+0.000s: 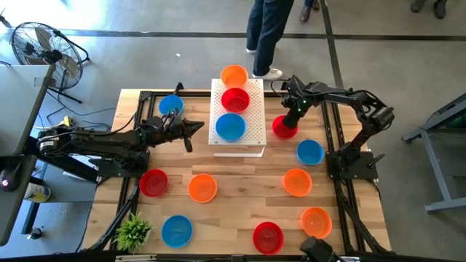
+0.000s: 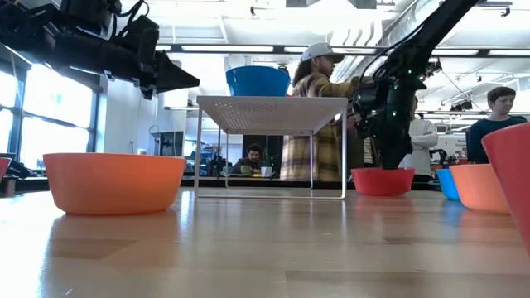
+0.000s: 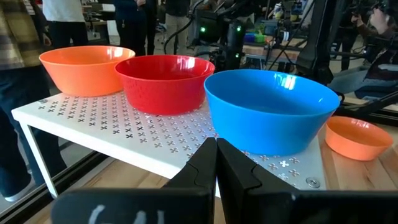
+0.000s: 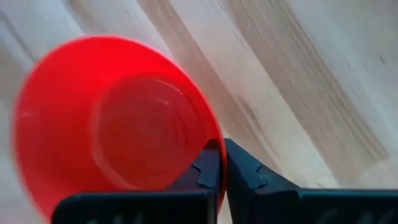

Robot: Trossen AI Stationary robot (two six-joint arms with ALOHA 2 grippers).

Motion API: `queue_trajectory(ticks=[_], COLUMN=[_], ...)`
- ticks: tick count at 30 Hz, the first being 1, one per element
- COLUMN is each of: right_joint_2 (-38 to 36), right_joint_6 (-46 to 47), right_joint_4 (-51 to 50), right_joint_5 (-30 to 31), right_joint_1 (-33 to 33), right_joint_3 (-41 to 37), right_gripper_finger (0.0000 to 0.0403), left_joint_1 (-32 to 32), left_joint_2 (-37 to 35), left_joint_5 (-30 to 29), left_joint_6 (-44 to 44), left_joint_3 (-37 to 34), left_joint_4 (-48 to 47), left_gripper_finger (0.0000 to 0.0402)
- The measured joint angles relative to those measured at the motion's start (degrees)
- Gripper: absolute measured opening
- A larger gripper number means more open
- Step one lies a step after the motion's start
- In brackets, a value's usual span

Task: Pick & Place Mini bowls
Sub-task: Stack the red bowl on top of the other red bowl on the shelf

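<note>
Twelve small round plastic mini bowls show from above: four red, four orange, four blue. Three sit in a row on the white perforated rectangular platform (image 1: 251, 135) at the table's far middle: an orange platform bowl (image 1: 234, 75) at the far end, a red platform bowl (image 1: 235, 100) in the middle, and a blue platform bowl (image 1: 230, 126) at the near end. The other nine rest on the wooden slatted table (image 1: 233, 215).

The right gripper (image 1: 290, 120) is down at a red bowl (image 1: 284, 127) just beside the platform's right edge. Its fingers (image 4: 239, 177) are pinched together over that bowl's rim, with the thin wall between them; the bowl sits on the table.

The left gripper (image 1: 198, 128) hangs above the table just left of the platform, its jaws pressed together with nothing in them. A far-left blue bowl (image 1: 170, 105) lies beside the left arm.

To the right lie a right-side blue bowl (image 1: 310, 152), a right-side orange bowl (image 1: 297, 182) and a corner orange bowl (image 1: 316, 222), close to the black frame rail. Toward the near edge sit a near red bowl (image 1: 268, 237) and a near blue bowl (image 1: 176, 231), with a left red bowl (image 1: 153, 182) and a middle orange bowl (image 1: 202, 188) farther in. Bare wood lies between the platform and that middle row. A small green plant (image 1: 134, 231) stands at the near left corner.
</note>
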Motion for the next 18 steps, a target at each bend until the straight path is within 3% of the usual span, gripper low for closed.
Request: queue_trajectory(ticks=[7, 13, 18], right_joint_2=[-4.56, -6.25, -4.32], right_joint_6=[4.75, 12.84, 22.35], right_joint_4=[-16.02, -31.36, -35.47], right_joint_5=[-0.88, -0.46, 0.14], right_joint_1=[0.01, 0.74, 3.95], right_joint_3=[10.38, 29.48, 45.48], right_gripper_finger=[0.0003, 0.0002, 0.0001], left_joint_1=[0.00, 0.00, 0.00], left_joint_2=[0.00, 0.00, 0.00], left_joint_5=[0.00, 0.02, 0.04], left_joint_6=[-0.02, -0.02, -0.02], left_joint_3=[0.00, 0.00, 0.00], left_joint_4=[0.02, 0.03, 0.67], left_gripper_finger=[0.0002, 0.0002, 0.0002])
